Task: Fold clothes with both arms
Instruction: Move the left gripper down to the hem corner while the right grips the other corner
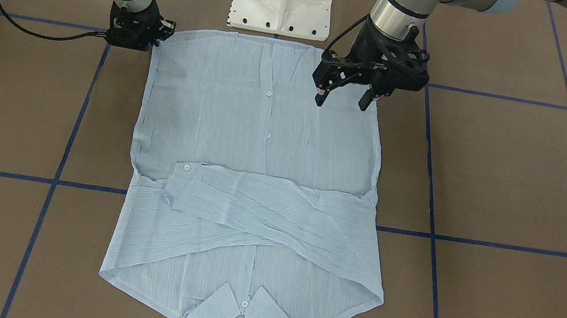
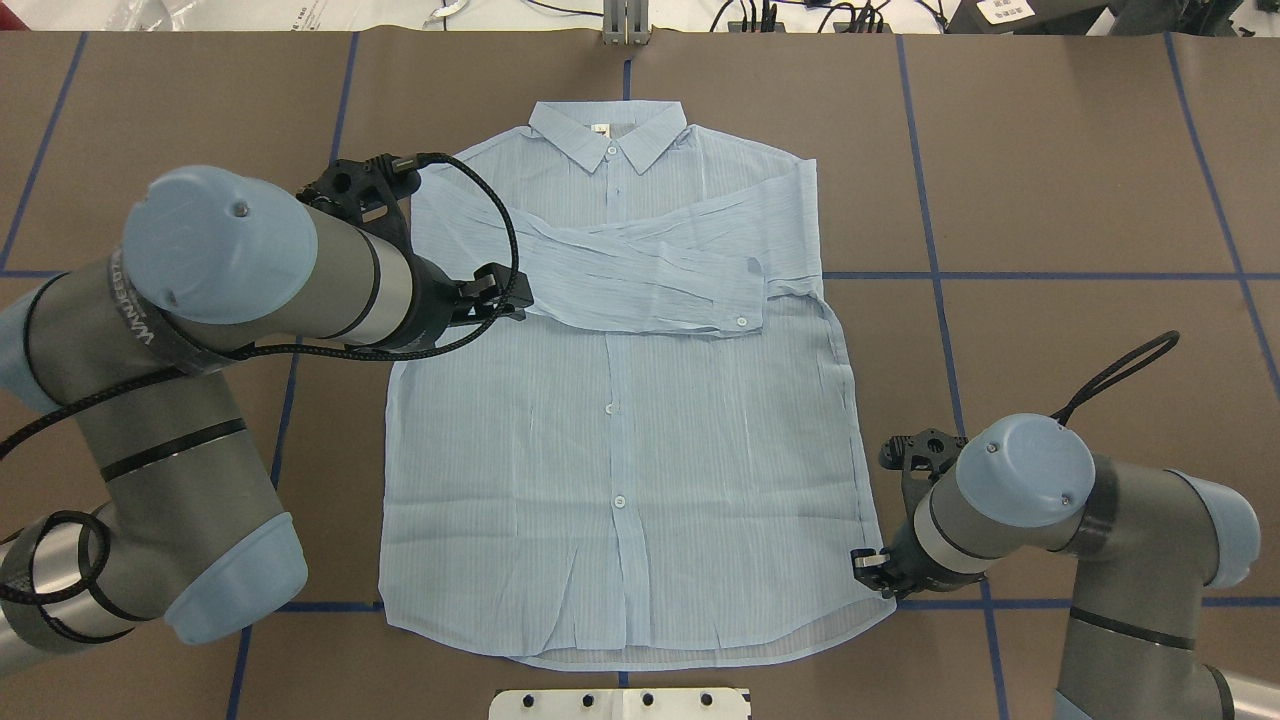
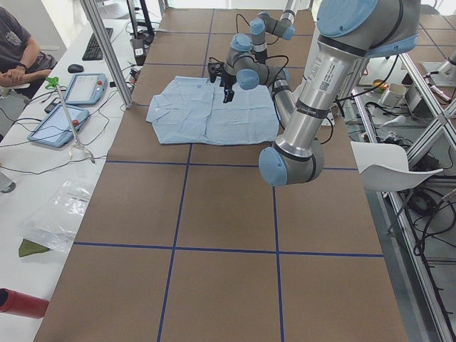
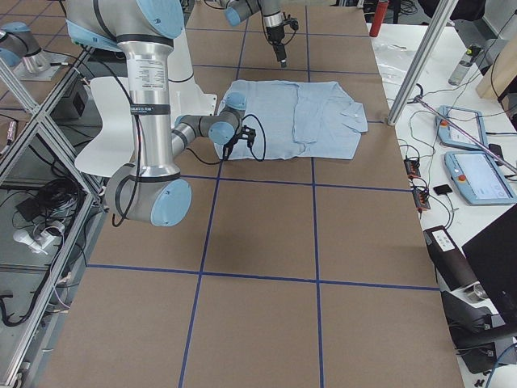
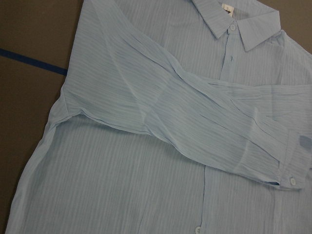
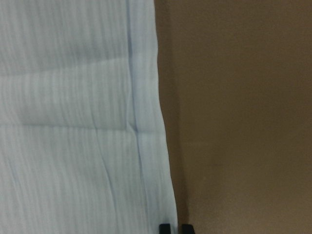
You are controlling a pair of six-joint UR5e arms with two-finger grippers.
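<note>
With the thin light-blue striped shirt (image 1: 264, 138) flat mid-frame on the brown table (image 1: 518, 183), your black right gripper (image 1: 160, 35) pinching its upper-left hem corner and your black left gripper (image 1: 342, 99) hanging spread above the upper-right corner, a one-sided lift risks dragging the cloth askew.

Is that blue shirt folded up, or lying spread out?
Mostly spread out: the shirt lies flat, front up, hem unfolded. Only its sleeves are folded, crossed over the chest.
</note>
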